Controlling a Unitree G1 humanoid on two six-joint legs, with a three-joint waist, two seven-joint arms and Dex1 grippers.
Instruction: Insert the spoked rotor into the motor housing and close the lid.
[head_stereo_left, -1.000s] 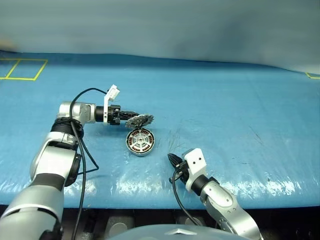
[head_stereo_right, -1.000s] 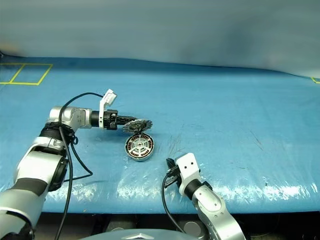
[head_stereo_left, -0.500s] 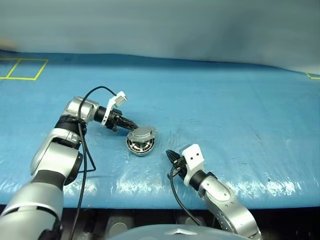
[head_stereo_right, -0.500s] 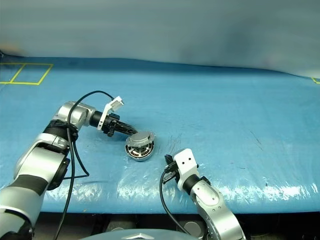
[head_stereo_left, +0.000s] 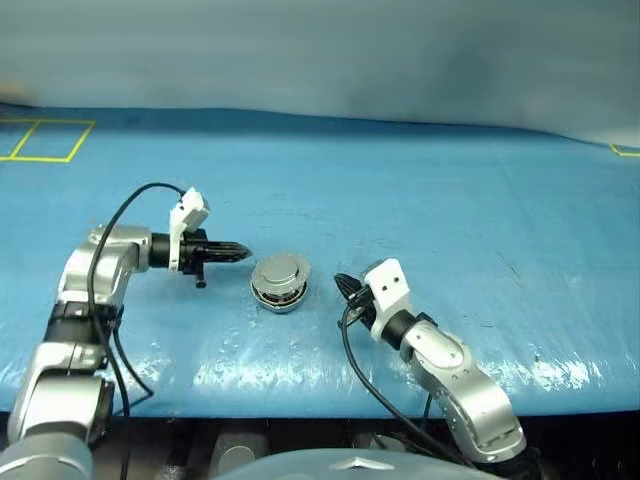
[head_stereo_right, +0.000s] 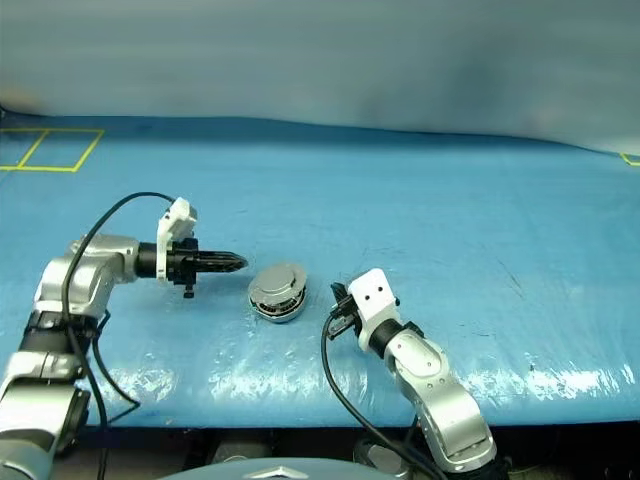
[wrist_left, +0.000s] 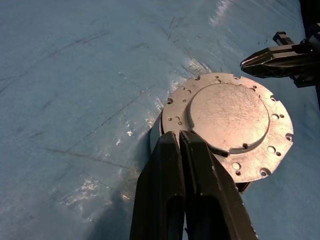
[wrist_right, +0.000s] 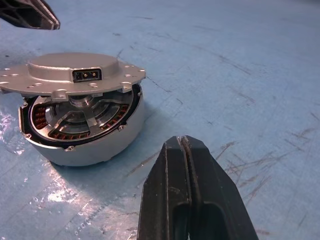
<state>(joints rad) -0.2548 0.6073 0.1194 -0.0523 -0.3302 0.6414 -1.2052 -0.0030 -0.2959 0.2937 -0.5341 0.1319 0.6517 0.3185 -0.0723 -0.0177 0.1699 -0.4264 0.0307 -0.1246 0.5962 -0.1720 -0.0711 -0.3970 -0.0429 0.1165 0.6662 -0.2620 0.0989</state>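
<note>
The lid (head_stereo_left: 279, 271) no longer hangs in the left end effector (head_stereo_left: 240, 252) — it now rests tilted atop the motor housing (wrist_right: 85, 135). That end effector, fingers together, sits drawn back a little, empty — the right end effector (head_stereo_left: 341, 288) is farther from the housing.

text: none readable | lid (wrist_left: 227, 122): bare grey metal, no lettering or numbers | desk (head_stereo_left: 450, 200): blue sheet, yellow line marks (head_stereo_left: 45, 138), no words
</note>
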